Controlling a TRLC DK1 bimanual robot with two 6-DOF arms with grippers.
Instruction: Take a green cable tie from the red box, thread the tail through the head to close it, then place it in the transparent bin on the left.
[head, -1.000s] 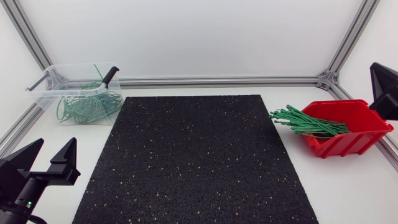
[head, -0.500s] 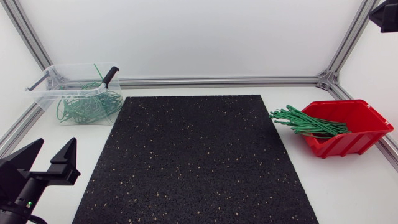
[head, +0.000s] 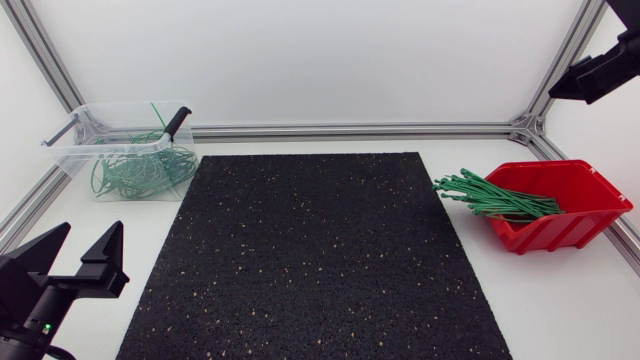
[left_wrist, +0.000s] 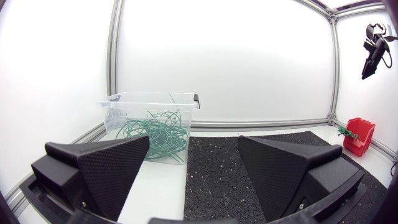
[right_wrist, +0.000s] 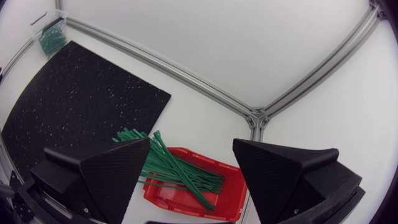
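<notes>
The right gripper (right_wrist: 191, 146) hangs high above the table's right rear corner, fingers spread and holding nothing. Below it, the red box (head: 578, 222) sits at the table's right edge. The green cable ties (head: 495, 198) lie bundled in the box, tails projecting over its open side toward the black mat (head: 320, 260). The left gripper (head: 75, 255) rests near the front left corner, open and empty. The transparent bin (head: 70, 148) occupies the left rear corner and contains looped ties (head: 140, 172).

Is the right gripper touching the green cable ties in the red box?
Apart. The right wrist view shows the right gripper open, well above the green cable ties.
</notes>
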